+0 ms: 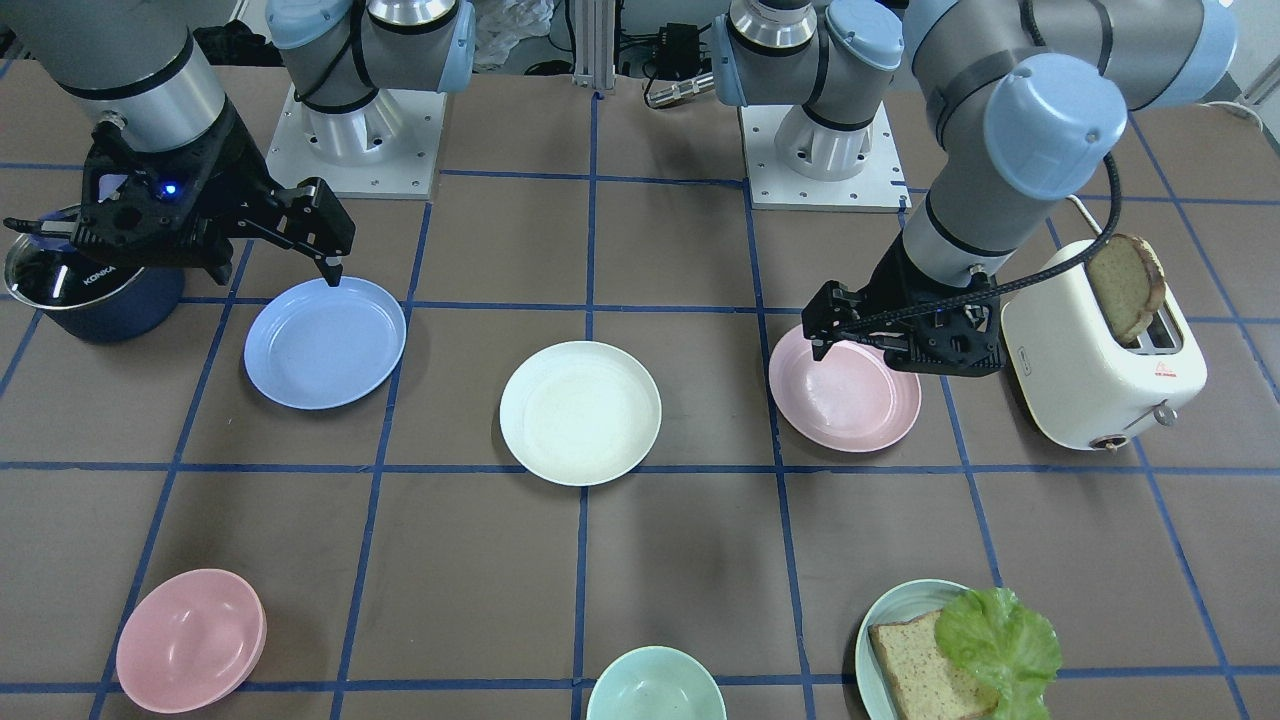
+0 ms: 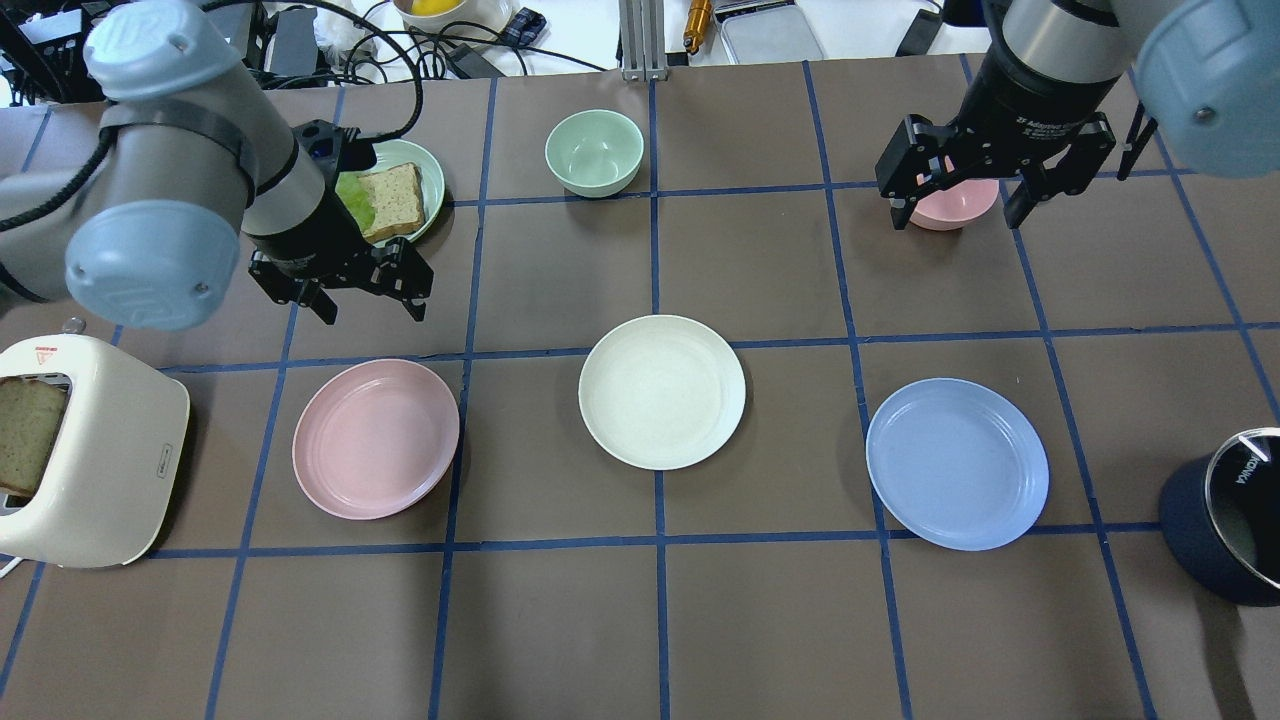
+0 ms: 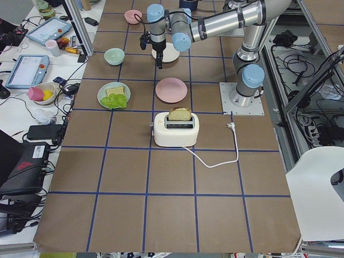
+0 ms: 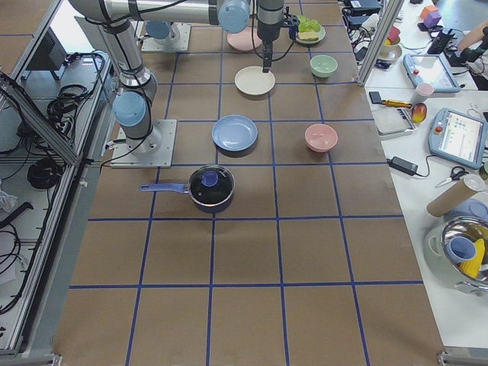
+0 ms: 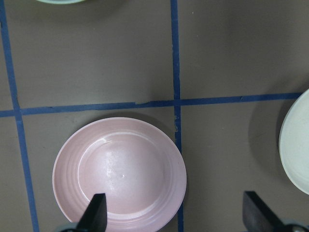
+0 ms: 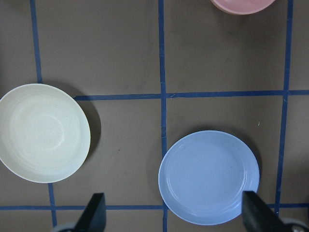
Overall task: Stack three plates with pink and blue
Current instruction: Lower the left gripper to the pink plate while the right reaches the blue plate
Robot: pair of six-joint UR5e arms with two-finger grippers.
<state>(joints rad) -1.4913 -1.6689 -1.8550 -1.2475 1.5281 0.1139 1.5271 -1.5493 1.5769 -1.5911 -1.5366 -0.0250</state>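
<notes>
Three plates lie in a row across the table: pale pink (image 2: 375,438), cream-white (image 2: 662,391) and light blue (image 2: 957,463), each apart from the others. My left gripper (image 2: 372,308) is open and empty, hovering just beyond the pink plate's far rim. In the left wrist view the pink plate (image 5: 119,169) lies under the left finger and the cream plate's edge (image 5: 295,145) shows at right. My right gripper (image 2: 955,215) is open and empty, well above the table beyond the blue plate. The right wrist view shows the blue plate (image 6: 208,176) and the cream plate (image 6: 43,133) below.
A cream toaster (image 2: 110,450) holding a bread slice stands at the left edge. A teal plate with bread and lettuce (image 2: 425,170), a green bowl (image 2: 594,150) and a pink bowl (image 2: 955,203) sit at the far side. A dark lidded pot (image 2: 1225,530) stands at right.
</notes>
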